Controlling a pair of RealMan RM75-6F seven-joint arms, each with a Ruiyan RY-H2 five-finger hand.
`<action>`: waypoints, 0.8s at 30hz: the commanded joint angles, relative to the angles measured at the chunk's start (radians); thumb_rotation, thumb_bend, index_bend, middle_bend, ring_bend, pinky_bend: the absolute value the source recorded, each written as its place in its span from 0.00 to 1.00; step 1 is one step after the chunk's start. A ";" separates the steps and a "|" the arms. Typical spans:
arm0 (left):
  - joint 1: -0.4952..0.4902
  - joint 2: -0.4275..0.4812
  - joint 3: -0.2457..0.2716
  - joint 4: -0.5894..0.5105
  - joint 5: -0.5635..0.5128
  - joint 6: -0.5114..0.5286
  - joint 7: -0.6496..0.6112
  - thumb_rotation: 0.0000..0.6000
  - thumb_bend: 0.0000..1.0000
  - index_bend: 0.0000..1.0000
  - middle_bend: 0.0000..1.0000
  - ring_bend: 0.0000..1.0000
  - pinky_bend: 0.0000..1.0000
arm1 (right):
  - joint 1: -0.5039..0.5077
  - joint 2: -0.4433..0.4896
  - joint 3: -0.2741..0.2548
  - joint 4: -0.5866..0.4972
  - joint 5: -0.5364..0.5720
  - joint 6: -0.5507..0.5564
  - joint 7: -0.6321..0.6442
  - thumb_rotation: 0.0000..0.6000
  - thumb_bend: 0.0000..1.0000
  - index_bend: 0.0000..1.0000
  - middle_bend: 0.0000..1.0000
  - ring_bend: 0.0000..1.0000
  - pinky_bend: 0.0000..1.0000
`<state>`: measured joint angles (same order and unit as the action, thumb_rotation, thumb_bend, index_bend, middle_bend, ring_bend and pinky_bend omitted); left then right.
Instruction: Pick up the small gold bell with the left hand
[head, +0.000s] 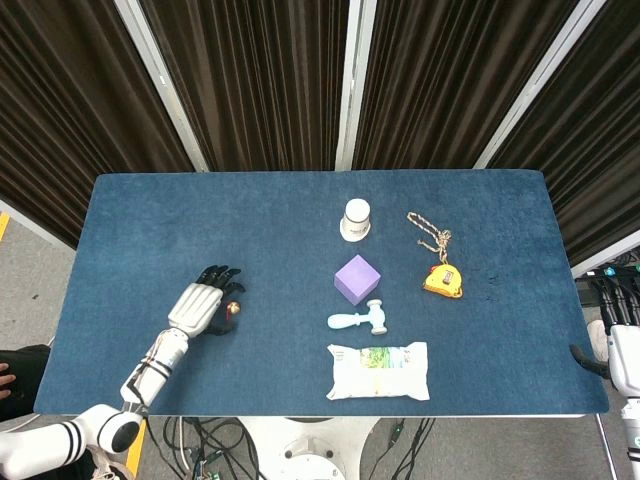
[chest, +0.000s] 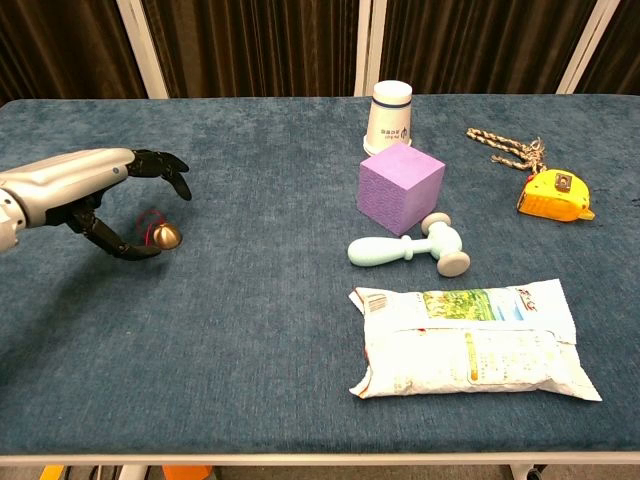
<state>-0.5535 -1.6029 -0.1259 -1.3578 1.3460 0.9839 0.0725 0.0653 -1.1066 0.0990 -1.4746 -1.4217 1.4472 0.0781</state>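
The small gold bell (chest: 167, 236) with a thin red cord lies on the blue table at the left; the head view shows the bell (head: 234, 308) just right of my left hand. My left hand (chest: 95, 190) reaches in from the left, its fingers arched over the bell and its thumb low beside it. The fingers are apart and do not grip the bell, which rests on the cloth. In the head view the left hand (head: 203, 303) leaves it in view. My right hand (head: 622, 350) hangs off the table's right edge, holding nothing, thumb spread.
A purple cube (chest: 400, 187), a white cup (chest: 391, 117), a pale toy hammer (chest: 410, 249) and a snack bag (chest: 470, 338) stand mid-table. A yellow tape measure (chest: 555, 195) and a braided cord (chest: 505, 147) lie at the right.
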 joint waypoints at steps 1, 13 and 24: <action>-0.005 -0.004 -0.003 0.004 -0.010 -0.003 0.004 1.00 0.26 0.36 0.09 0.00 0.00 | 0.000 0.000 0.000 0.002 0.000 -0.001 0.002 1.00 0.10 0.00 0.00 0.00 0.00; -0.019 -0.002 -0.006 0.007 -0.058 -0.021 0.025 1.00 0.38 0.44 0.11 0.00 0.00 | 0.001 -0.006 -0.002 0.011 0.004 -0.009 0.007 1.00 0.10 0.00 0.00 0.00 0.00; -0.029 -0.010 -0.005 0.023 -0.084 -0.028 0.043 1.00 0.38 0.48 0.12 0.00 0.00 | 0.001 -0.008 -0.003 0.019 0.007 -0.013 0.013 1.00 0.10 0.00 0.00 0.00 0.00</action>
<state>-0.5825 -1.6128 -0.1305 -1.3353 1.2630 0.9559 0.1146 0.0658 -1.1147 0.0964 -1.4559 -1.4141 1.4338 0.0915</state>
